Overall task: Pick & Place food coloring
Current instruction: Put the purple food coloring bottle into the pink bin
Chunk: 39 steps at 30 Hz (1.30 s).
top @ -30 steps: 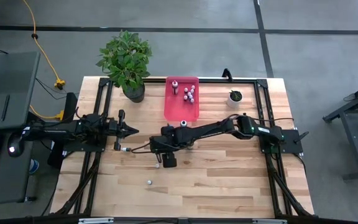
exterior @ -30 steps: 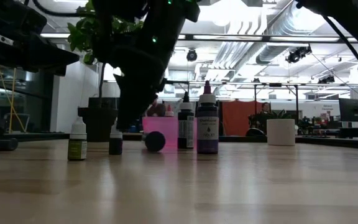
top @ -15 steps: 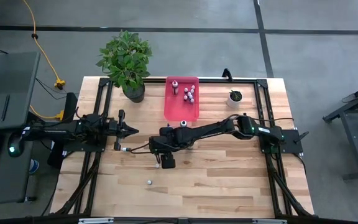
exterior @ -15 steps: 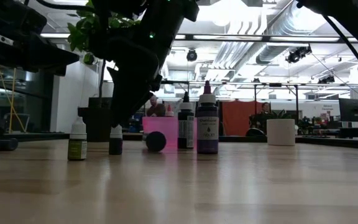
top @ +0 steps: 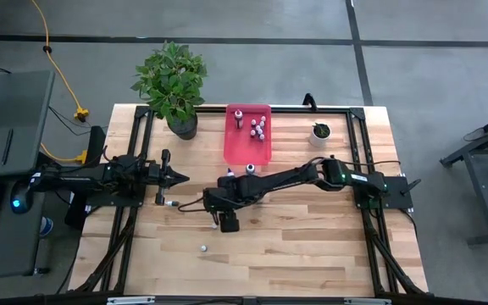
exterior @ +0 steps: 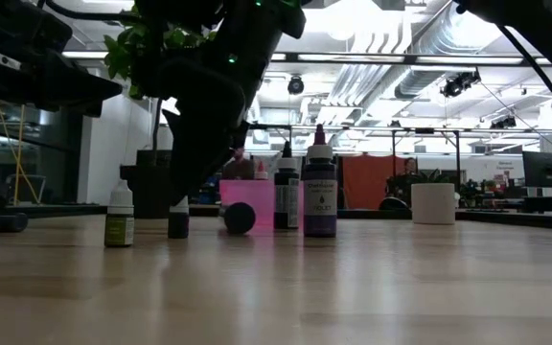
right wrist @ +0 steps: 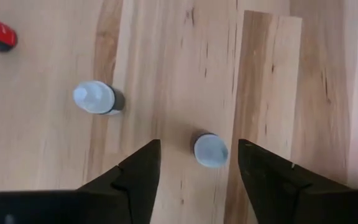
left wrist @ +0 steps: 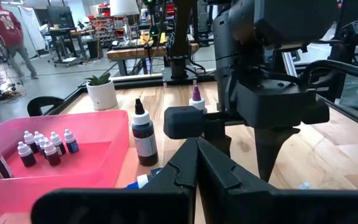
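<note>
One small bottle (right wrist: pixel 211 150) stands between right gripper's (right wrist: pixel 199 163) spread fingers.

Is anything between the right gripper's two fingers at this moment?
Yes: in the right wrist view, one white-capped food coloring bottle stands upright on the table between the open right gripper fingers, not yet gripped.
</note>
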Motion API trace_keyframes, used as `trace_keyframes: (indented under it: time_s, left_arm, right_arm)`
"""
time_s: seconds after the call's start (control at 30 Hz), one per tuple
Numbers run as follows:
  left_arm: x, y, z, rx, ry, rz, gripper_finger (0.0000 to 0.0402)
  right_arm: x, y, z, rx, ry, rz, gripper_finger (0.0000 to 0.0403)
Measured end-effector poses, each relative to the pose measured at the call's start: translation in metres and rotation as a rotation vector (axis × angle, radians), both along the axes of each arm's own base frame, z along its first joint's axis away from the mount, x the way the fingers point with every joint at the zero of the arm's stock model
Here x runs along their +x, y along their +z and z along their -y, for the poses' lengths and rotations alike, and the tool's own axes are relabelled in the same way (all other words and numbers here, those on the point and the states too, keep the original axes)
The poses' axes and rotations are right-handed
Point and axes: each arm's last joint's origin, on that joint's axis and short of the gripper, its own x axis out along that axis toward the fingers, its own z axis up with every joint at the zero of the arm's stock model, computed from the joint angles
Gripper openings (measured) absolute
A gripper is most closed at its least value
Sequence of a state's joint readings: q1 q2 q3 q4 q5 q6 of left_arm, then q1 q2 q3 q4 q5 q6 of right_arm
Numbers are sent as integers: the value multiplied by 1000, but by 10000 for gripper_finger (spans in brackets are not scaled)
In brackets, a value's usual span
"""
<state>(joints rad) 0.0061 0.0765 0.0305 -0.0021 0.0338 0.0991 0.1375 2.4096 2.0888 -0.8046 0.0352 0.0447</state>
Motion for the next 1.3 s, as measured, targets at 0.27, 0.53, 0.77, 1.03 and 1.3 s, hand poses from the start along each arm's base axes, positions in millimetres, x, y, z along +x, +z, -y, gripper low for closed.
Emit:
trace_keyframes:
  time_s: [0.27,0.53,0.77,1.03,1.3]
  left_arm:
    - [0,0,0,0,0,1,0]
    - [0,0,0,0,0,0,0]
    - [0,0,0,0,0,0,0]
    - [0,0,0,0,0,0,0]
    - [0,0,0,0,0,0,0]
  right_arm:
    - [0,0,0,6,-1,1,150]
    - [0,0,0,6,-1,0,99]
    - [0,0,0,6,-1,1,55]
    - [0,1,0,12,-13,3,43]
    - [-5,40,1,31,-67,80,38]
